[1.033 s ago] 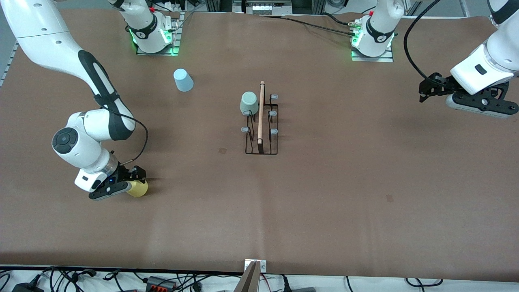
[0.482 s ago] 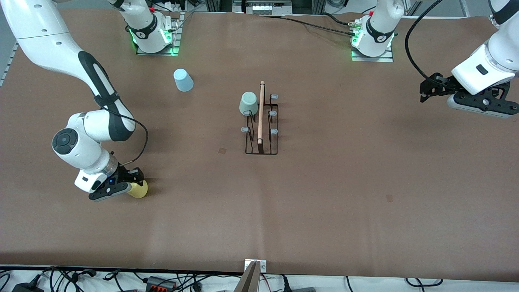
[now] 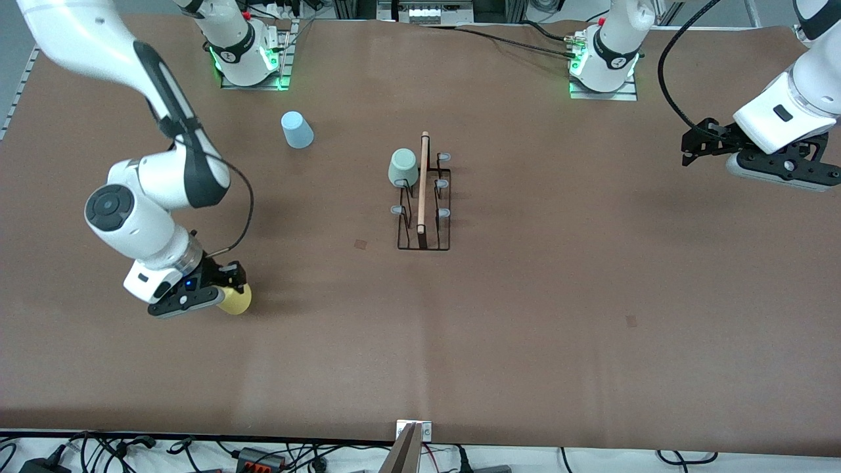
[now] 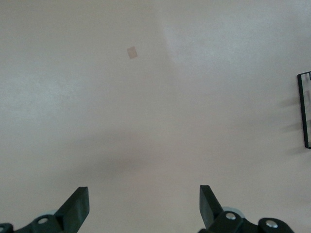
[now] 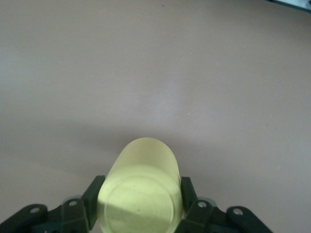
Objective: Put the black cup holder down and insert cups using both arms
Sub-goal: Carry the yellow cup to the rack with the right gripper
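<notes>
The black cup holder [image 3: 424, 217] stands mid-table, its wooden rod [image 3: 422, 180] along the top. The pale green cup [image 3: 403, 167] sits upside down on one of its prongs. The light blue cup [image 3: 297, 129] stands upside down on the table toward the right arm's end. My right gripper [image 3: 227, 289] is shut on the yellow cup [image 3: 235, 300], held upside down above the table; the right wrist view shows the yellow cup [image 5: 141, 191] between the fingers [image 5: 93, 194]. My left gripper [image 3: 688, 152] is open and empty, waiting above the left arm's end; it also shows in the left wrist view [image 4: 144, 206].
The brown table cover [image 3: 525, 295] spreads wide. The arm bases [image 3: 250, 59] stand along the edge farthest from the front camera. Cables and a clamp [image 3: 407, 447] lie along the nearest edge. A corner of the holder [image 4: 305, 109] shows in the left wrist view.
My right gripper has lifted the yellow cup slightly and moved it a little toward the cup holder. The left arm has hardly moved.
</notes>
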Robot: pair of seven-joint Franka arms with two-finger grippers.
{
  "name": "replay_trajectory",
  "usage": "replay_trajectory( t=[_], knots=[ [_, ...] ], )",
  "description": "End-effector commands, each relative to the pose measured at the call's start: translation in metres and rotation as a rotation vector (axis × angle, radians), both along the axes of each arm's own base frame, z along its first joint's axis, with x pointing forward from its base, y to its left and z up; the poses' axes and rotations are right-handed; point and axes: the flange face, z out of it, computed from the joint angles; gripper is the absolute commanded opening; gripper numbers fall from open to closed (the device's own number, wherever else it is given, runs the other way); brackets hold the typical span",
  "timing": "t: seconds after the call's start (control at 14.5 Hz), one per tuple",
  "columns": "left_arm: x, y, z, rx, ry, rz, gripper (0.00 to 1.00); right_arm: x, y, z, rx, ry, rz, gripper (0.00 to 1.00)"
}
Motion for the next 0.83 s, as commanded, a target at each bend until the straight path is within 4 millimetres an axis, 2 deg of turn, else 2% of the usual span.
replay_trajectory(
  t=[0.0,0.21,0.41,0.62,0.76],
  knots=[
    [0.001,0.007,0.004,0.006,0.005,-0.003,1.00,-0.033,0.055,0.032,0.009,0.054,-0.158,0.21],
    [0.001,0.007,0.004,0.006,0.005,-0.003,1.00,-0.070,0.141,0.054,0.075,0.069,-0.329,0.20],
    [0.001,0.007,0.004,0.006,0.005,-0.003,1.00,-0.105,0.211,0.070,0.133,0.074,-0.447,0.20],
    [0.001,0.007,0.004,0.006,0.005,-0.003,1.00,-0.143,0.269,0.072,0.156,0.083,-0.531,0.19],
    [0.001,0.007,0.004,0.006,0.004,-0.002,1.00,-0.163,0.295,0.070,0.154,0.081,-0.545,0.19]
  ],
)
